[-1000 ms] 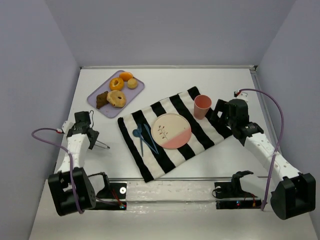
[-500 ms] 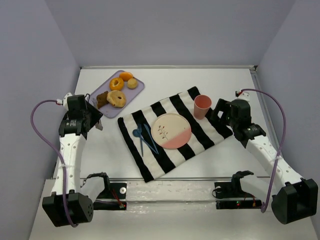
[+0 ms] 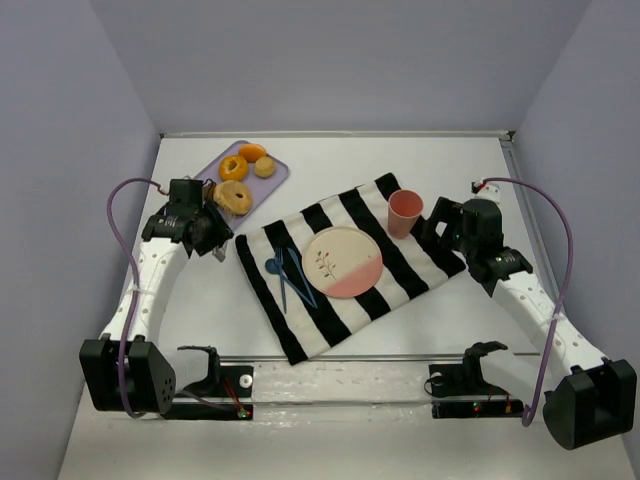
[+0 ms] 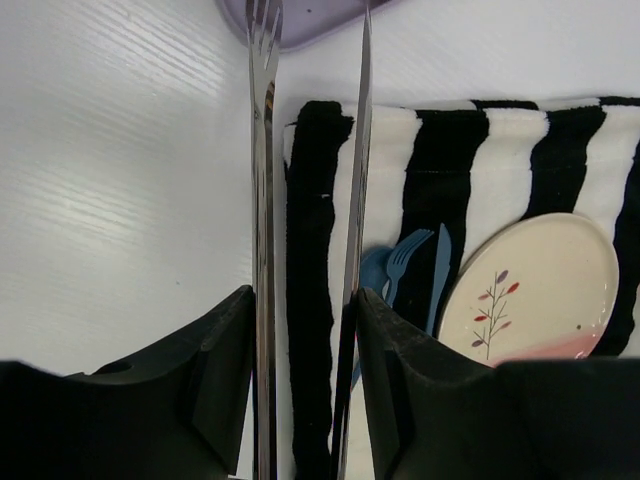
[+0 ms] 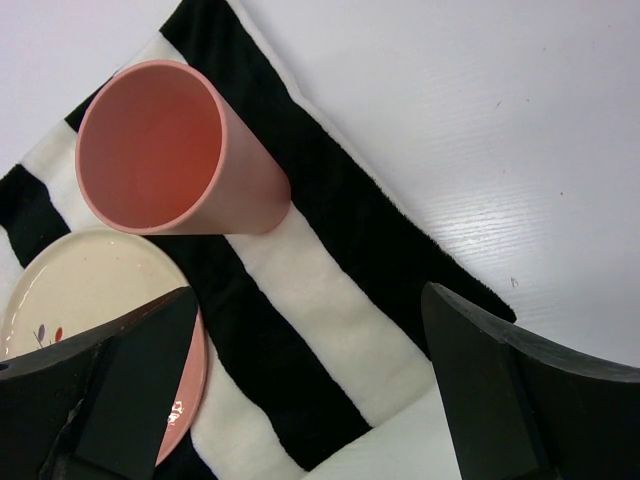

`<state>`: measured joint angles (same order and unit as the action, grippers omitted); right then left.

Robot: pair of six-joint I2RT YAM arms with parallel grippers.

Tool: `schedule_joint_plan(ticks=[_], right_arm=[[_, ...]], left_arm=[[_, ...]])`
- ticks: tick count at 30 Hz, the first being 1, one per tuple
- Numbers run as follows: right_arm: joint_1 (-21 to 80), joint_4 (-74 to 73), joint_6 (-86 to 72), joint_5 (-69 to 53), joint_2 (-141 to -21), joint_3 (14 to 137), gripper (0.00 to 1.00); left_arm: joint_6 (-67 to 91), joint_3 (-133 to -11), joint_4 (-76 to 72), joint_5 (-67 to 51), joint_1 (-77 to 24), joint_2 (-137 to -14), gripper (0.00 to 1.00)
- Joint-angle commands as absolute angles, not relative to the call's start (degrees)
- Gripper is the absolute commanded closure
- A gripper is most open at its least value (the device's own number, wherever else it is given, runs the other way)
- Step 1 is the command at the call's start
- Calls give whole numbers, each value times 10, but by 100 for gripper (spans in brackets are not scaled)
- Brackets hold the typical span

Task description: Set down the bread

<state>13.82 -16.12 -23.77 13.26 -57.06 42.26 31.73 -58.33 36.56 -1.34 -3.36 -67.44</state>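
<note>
The bread lies on a lilac tray (image 3: 265, 185) at the back left: a bagel (image 3: 234, 196), a glazed donut (image 3: 233, 167), an orange bun, a pale tan bun and a dark brown piece. My left gripper (image 3: 205, 232) hovers just in front of that tray, by the cloth's left corner. It is shut on metal tongs (image 4: 262, 200), whose two arms run up between the jaws of the left gripper (image 4: 305, 300) toward the tray's edge (image 4: 300, 15). No bread sits between the tong arms. My right gripper (image 3: 440, 225) (image 5: 308, 295) is open over the cloth beside the pink cup (image 5: 170, 150).
A black-and-white striped cloth (image 3: 300, 330) carries a cream and pink plate (image 3: 342, 261), a pink cup (image 3: 405, 211) and blue cutlery (image 3: 285, 275). The cloth's corner (image 4: 310, 130) lies right under the tongs. Walls close in the table on three sides.
My left arm has swung from the table's left edge up and right, carrying the tongs to the tray and the cloth corner. The right arm has not moved.
</note>
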Motion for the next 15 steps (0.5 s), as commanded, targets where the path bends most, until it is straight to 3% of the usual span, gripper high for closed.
schedule_joint_plan(ticks=[1, 15], right_arm=[[135, -138, -230, 137, -563, 425, 1], [135, -138, -225, 138, -563, 426, 1]], left_arm=[[299, -620, 369, 36, -40, -685, 48], [254, -642, 321, -21, -42, -733, 45]])
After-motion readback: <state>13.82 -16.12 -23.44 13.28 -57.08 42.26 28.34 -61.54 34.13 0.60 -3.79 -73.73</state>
